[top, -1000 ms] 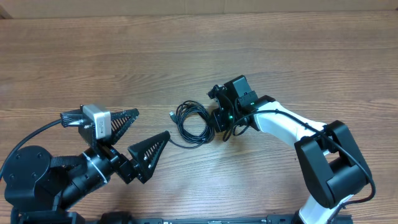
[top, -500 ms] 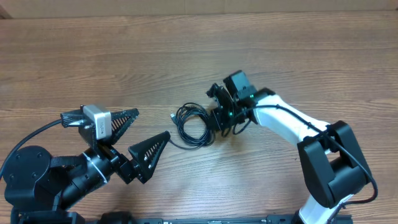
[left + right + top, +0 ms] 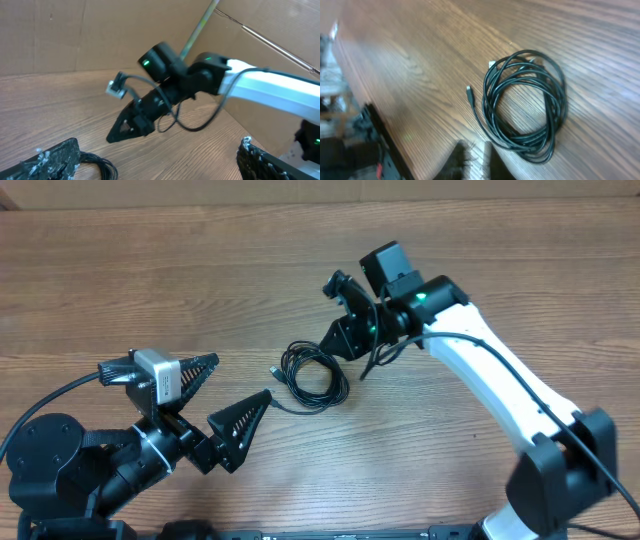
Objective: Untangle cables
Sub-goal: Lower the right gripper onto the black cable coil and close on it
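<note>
Right arm [image 3: 480, 370] has lifted and swung toward the far side of the tabletop [image 3: 150, 270], coming off the cables [image 3: 315, 375]. A second ago the right tool [image 3: 333, 347] sat low at the right edge of the coil. Now it hangs just beyond the coil's far-right rim, tip pointed down-left, clear of the cords. Coil itself looks unshifted. Left arm unchanged.

Right tool: the right wrist view shows two blurred fingertips [image 3: 462, 161] at the bottom edge with a narrow gap. They are slightly parted, with nothing between them. From the left wrist view it reads as a dark pointed wedge [image 3: 131, 125] above the wood, tilted down.

Left tool [image 3: 222, 395]: spread wide, empty, held high at the near-left, aimed at the coil. Its nearer finger [image 3: 243, 420] looks, from overhead, just beside a loose strand trailing off the coil's near side. They don't touch.

Cables: thin black cords bunched in one loose round coil, flat on the tabletop near centre, between the two tools. One small plug end [image 3: 277, 367] sticks out on the coil's left side. The right wrist view shows the same coil [image 3: 530, 105] with several overlapping loops, that plug [image 3: 469, 90] lying apart from the ring and a pale plug [image 3: 492, 64] at the ring's far edge. Still tangled.
</note>
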Robot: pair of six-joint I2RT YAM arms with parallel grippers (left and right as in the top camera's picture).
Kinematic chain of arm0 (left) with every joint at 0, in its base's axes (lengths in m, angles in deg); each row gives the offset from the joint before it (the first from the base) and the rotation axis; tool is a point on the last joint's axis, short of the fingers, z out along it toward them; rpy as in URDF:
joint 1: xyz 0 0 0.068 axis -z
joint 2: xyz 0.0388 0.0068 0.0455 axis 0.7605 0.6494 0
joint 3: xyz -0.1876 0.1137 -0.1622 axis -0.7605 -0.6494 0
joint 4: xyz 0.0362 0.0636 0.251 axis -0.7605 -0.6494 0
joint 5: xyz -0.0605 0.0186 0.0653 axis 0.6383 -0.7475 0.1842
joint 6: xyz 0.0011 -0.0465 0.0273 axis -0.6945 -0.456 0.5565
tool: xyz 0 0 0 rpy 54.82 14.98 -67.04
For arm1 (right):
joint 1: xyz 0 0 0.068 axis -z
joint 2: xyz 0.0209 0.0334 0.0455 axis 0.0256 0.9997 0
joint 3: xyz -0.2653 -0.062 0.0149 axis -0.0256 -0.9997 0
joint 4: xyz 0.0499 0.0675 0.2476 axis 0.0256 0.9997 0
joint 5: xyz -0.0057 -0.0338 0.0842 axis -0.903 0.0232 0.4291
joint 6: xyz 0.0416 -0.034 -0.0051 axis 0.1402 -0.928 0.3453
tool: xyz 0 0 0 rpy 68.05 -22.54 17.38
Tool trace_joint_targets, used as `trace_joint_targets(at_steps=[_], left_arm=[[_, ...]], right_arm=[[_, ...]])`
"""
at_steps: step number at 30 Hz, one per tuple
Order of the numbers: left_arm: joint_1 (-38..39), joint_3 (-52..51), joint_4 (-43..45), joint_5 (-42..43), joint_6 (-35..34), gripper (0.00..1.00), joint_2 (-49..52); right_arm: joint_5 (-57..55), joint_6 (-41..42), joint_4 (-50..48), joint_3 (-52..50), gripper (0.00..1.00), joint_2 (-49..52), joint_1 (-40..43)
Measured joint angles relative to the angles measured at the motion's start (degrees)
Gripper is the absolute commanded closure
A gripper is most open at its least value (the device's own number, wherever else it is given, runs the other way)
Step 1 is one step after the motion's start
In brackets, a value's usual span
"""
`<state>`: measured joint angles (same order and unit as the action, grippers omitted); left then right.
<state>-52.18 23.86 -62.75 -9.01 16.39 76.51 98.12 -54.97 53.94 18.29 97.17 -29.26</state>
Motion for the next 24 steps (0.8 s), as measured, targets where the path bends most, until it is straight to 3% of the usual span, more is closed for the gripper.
trace_joint_targets(at_steps=[8, 24], left_arm=[[0.00, 0.00, -0.04, 1.33, -0.04, 0.00, 0.00], [0.00, 0.00, 0.28, 3.50, -0.33, 0.00, 0.00]], right_arm=[[-5.70, -0.83, 2.95, 0.26, 0.00, -2.05, 0.02], [-7.45, -0.83, -12.72, -14.49, 0.05, -1.31, 0.00]])
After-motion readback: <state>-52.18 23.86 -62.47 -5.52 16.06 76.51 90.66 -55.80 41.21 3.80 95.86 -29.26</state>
